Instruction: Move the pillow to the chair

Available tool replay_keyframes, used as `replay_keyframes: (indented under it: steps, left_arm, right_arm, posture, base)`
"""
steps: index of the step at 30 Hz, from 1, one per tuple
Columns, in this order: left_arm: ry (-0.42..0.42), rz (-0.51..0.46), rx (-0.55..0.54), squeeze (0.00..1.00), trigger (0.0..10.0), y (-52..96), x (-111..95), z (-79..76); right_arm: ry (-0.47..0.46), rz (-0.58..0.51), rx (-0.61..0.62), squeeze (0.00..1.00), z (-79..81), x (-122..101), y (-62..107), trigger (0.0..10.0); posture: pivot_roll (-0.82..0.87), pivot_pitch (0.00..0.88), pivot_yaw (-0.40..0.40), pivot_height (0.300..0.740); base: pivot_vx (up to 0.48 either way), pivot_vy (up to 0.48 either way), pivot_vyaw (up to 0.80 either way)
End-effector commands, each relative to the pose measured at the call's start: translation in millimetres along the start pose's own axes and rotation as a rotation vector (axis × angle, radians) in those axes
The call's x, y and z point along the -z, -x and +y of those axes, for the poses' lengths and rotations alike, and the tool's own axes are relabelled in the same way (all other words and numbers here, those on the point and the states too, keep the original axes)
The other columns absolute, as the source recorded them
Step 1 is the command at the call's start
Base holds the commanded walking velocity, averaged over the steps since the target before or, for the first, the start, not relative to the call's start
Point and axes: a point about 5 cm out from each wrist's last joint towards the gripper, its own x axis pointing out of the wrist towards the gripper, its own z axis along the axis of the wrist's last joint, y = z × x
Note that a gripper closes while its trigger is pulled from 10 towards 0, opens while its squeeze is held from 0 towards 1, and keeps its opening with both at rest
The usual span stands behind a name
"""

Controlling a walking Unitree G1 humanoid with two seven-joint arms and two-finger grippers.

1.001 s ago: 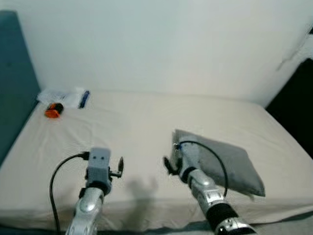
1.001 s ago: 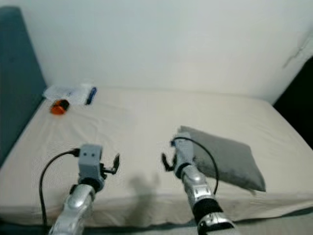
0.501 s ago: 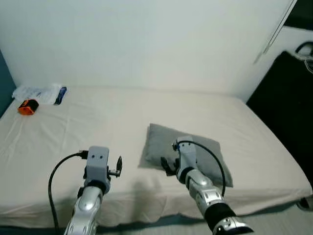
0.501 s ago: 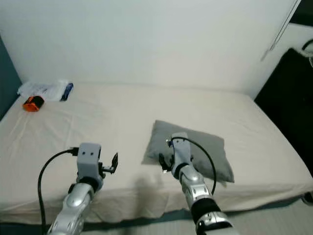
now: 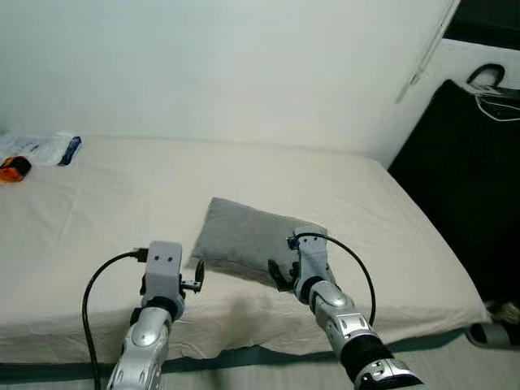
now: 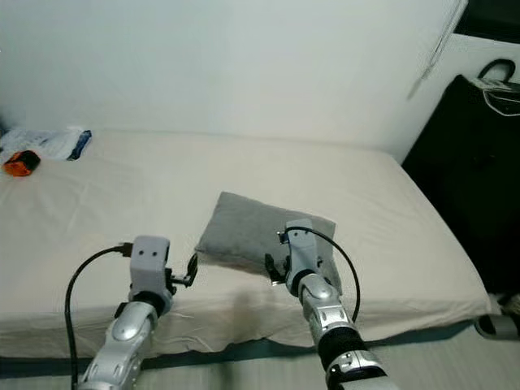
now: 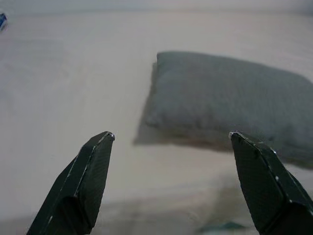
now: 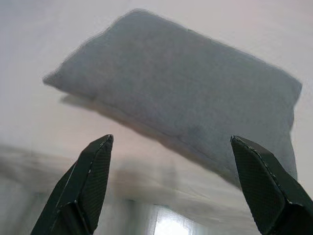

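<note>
A grey pillow (image 5: 244,234) lies flat on the cream bed (image 5: 106,203), near its front edge. Both arms are raised in front of me over that edge. My left gripper (image 5: 197,278) is open, just short of the pillow's near left corner. My right gripper (image 5: 279,275) is open at the pillow's near edge. In the left wrist view the pillow (image 7: 220,100) lies just beyond the spread fingers (image 7: 83,181). In the right wrist view the pillow (image 8: 181,88) lies a short way ahead of the wide-open fingertips (image 8: 100,156), and nothing is held.
A white wall runs behind the bed. At the far left of the bed lie an orange object (image 5: 10,169) and a plastic packet (image 5: 45,146). A tall black piece of furniture (image 5: 463,179) with white cables on top stands right of the bed. A shoe (image 5: 494,333) lies on the floor.
The whole picture has shifted left, so the camera has turned right. The pillow now sits centred between the grippers. Both arms keep the same raised pose with fingers open.
</note>
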Motion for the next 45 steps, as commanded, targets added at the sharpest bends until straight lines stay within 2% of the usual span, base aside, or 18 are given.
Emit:
replay_keyframes:
  steps: [1,8,41,45]
  left_arm:
    - [0.003,0.014,0.01,0.0,10.0,-0.3,1.2,-2.1]
    - [0.025,0.027,0.008,0.0,10.0,-0.4,2.5,-2.4]
    - [0.024,-0.028,-0.016,0.0,10.0,-4.1,-6.0,-1.5]
    - [-0.004,-0.028,0.002,0.0,10.0,-1.8,-4.7,-4.0]
  right_arm:
    - [-0.001,0.006,0.012,0.0,-3.2,2.2,1.0,10.0]
    - [-0.004,0.005,0.014,0.0,-3.2,2.2,1.1,10.0]
    - [0.002,-0.009,0.013,0.0,-3.5,-3.3,-1.0,10.0]
    - [0.001,-0.006,0.016,0.0,-4.5,-1.0,0.0,10.0]
  posture:
    - [0.07,0.0,-0.133,0.708]
    - [0.07,0.0,-0.132,0.708]
    - [0.07,0.0,-0.132,0.708]
    - [0.07,0.0,-0.132,0.708]
  base:
    - [0.0,0.442,0.0]
    - [0.0,0.467,0.0]
    - [0.0,0.0,0.0]
    - [0.0,-0.199,0.0]
